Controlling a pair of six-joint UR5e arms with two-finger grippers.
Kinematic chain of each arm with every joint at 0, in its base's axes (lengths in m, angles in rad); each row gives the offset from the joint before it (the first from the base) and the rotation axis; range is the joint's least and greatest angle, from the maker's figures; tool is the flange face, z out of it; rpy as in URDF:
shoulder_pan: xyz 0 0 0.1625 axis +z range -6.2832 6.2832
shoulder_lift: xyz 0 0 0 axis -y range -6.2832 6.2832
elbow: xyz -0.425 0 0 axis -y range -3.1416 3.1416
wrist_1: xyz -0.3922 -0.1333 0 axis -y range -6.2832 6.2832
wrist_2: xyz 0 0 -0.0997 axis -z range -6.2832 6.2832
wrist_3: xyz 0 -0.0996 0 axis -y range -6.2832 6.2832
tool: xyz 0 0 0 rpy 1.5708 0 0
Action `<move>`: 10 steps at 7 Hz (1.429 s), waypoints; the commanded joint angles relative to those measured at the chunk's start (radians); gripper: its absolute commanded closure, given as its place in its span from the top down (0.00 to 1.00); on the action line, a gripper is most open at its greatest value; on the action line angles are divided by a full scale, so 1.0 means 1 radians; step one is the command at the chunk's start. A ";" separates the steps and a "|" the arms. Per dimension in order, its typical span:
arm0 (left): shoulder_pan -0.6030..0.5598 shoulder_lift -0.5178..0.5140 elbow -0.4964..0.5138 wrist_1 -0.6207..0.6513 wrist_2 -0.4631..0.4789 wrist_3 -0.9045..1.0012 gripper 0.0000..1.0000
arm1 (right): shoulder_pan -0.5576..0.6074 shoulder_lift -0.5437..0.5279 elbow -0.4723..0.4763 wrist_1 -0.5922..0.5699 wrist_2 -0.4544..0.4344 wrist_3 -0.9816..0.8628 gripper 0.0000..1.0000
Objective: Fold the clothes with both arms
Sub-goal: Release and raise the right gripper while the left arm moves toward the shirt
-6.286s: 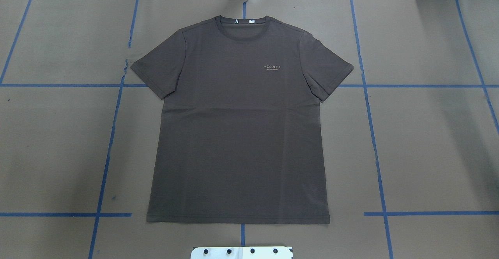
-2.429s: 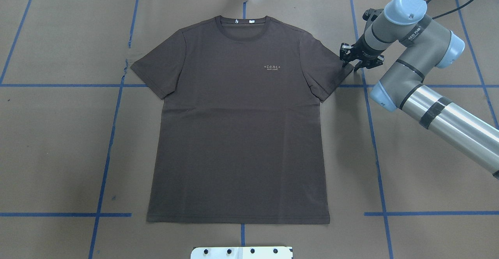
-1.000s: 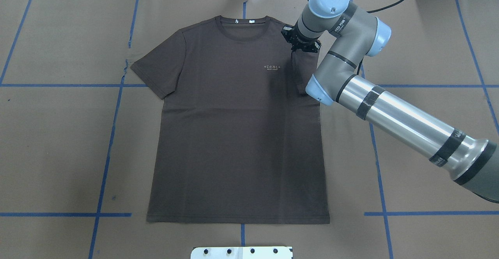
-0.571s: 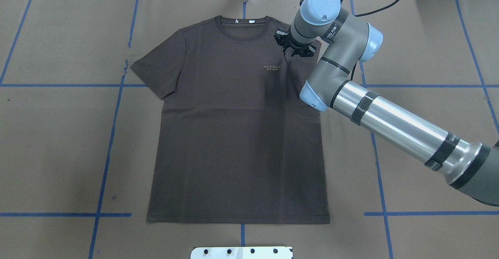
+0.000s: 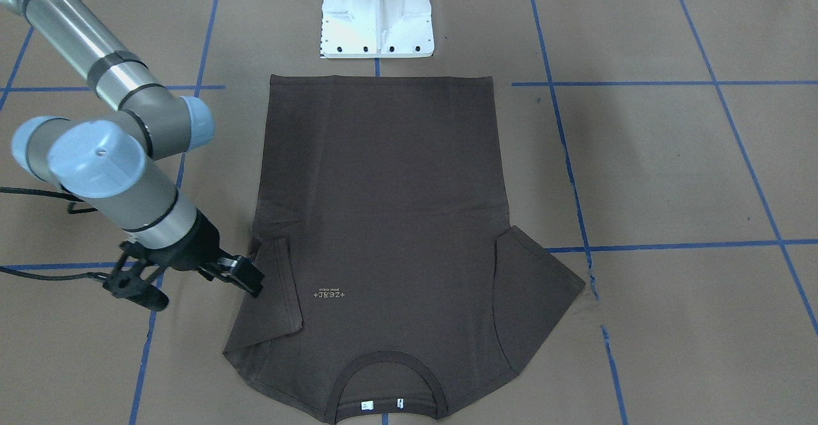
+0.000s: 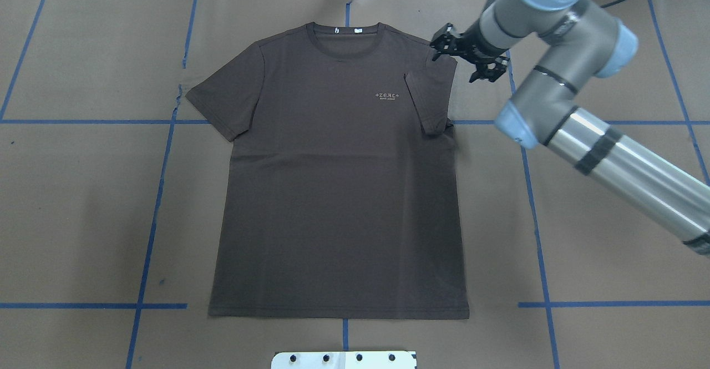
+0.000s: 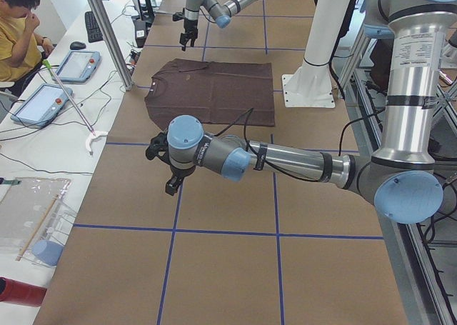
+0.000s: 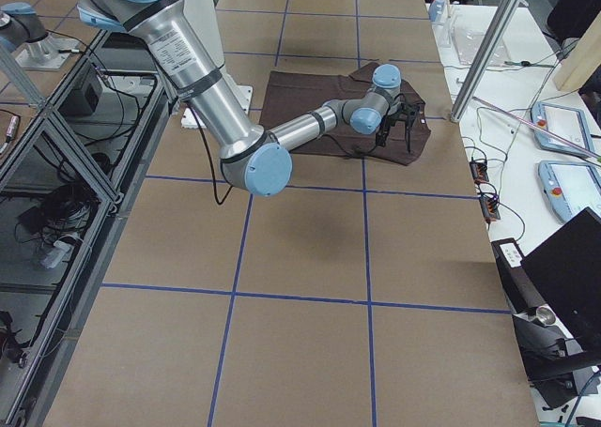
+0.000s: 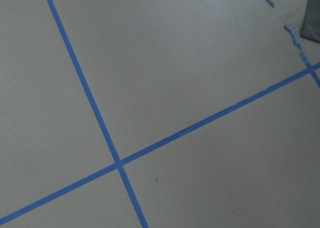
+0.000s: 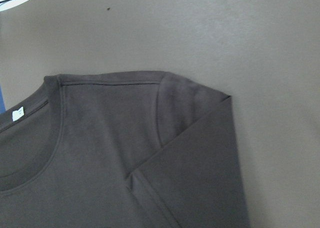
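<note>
Brown tee (image 6: 338,191) flat mid-worktop (image 6: 83,191), collar far side | R sleeve (image 6: 430,100) folded onto chest | my R pincer (image 6: 463,61) spread, holding nothing, just off that shoulder | L pincer (image 7: 163,169) well apart from tee, can't tell its state

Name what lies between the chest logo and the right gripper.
The folded-in sleeve lies between logo and right gripper, shown in the overhead view.

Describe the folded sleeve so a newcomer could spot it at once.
On the brown table with the blue tape grid, a dark T-shirt lies flat in the middle. Its sleeve on the robot's right, near the right claw, is turned in over the chest beside the pale logo; the other sleeve sticks out flat.
</note>
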 commanded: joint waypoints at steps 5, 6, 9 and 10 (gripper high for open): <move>0.426 -0.408 0.281 -0.147 0.235 -0.769 0.93 | 0.207 -0.450 0.306 0.010 0.173 -0.256 1.00; 0.484 -0.428 0.297 -0.149 0.293 -0.804 0.90 | 0.207 -0.450 0.304 0.009 0.172 -0.256 1.00; 0.577 -0.474 0.406 -0.259 0.542 -0.835 0.82 | 0.207 -0.461 0.306 0.010 0.164 -0.256 1.00; 0.580 -0.490 0.446 -0.288 0.543 -0.869 0.76 | 0.207 -0.461 0.307 0.010 0.164 -0.256 1.00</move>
